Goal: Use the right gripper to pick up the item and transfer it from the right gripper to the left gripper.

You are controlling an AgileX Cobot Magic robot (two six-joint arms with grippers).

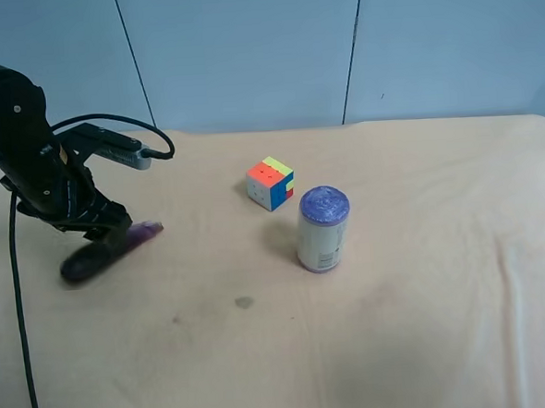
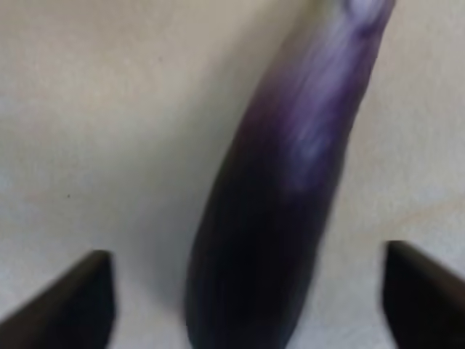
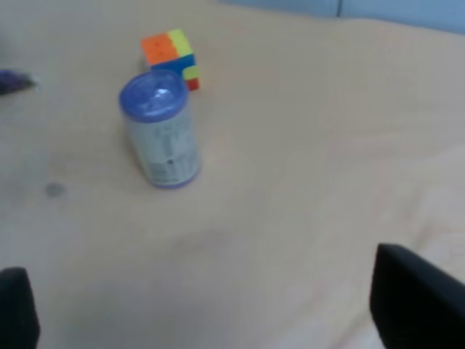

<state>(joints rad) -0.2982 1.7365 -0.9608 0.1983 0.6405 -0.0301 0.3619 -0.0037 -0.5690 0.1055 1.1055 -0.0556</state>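
Note:
The dark purple eggplant (image 1: 118, 248) lies on the beige cloth at the exterior high view's left, just under the black arm there. The left wrist view shows it is the left gripper (image 1: 103, 235). In that view the eggplant (image 2: 290, 182) runs between the two widely spread fingertips (image 2: 80, 291) without touching them, so the left gripper (image 2: 247, 291) is open. The right gripper (image 3: 218, 320) is open and empty, its fingers (image 3: 418, 298) at the frame's lower corners. It is out of the exterior high view. One eggplant tip (image 3: 14, 81) shows in the right wrist view.
A purple-lidded can (image 1: 322, 229) stands upright near the table's middle, with a multicoloured puzzle cube (image 1: 270, 183) just behind it; both show in the right wrist view, can (image 3: 160, 131) and cube (image 3: 171, 54). A small stain (image 1: 244, 303) marks the cloth.

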